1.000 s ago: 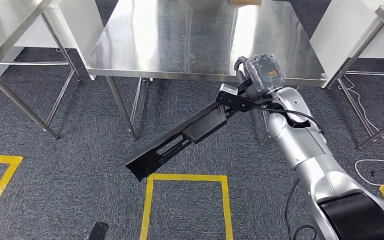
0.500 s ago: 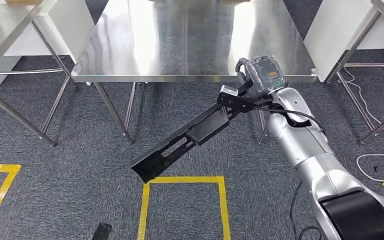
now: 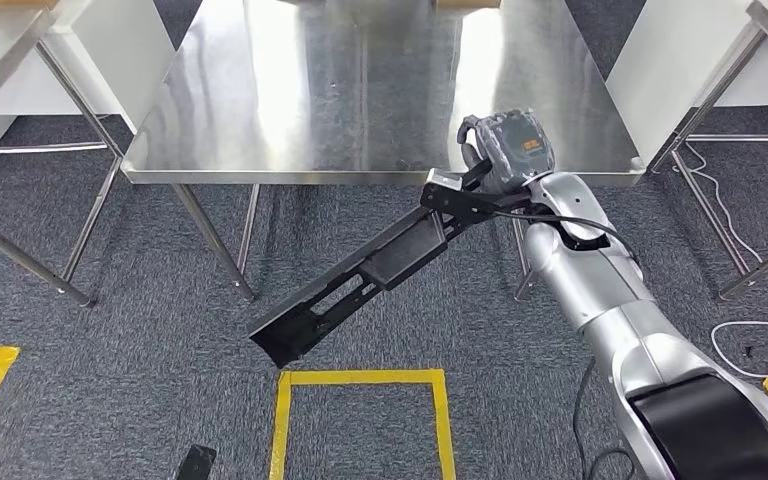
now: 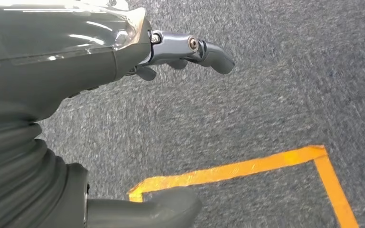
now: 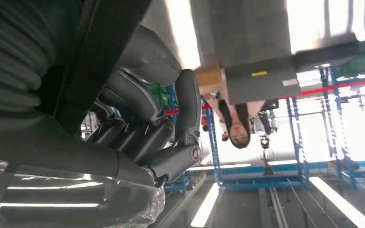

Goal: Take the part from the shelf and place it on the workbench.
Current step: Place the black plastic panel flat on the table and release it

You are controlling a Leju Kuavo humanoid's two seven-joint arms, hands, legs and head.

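The right hand (image 3: 505, 150) is gripping one end of the long black part (image 3: 360, 280), fingers (image 5: 187, 109) clamped on it, just before the steel bench's (image 3: 290, 110) near edge, the far end slanting down over the carpet (image 3: 110, 400). The left hand (image 4: 100, 52) is hanging empty, fingers apart.

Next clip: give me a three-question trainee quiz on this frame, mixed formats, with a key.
1. True or false: the long black part already lies on the steel workbench.
2. Which hand holds the part? A) left B) right C) both
3. Fill in: the floor is marked with ____ tape.

Key:
1. False; it hangs over the carpet, in front of the workbench.
2. B; the right hand grips one end, and the left hand hangs empty.
3. Yellow.
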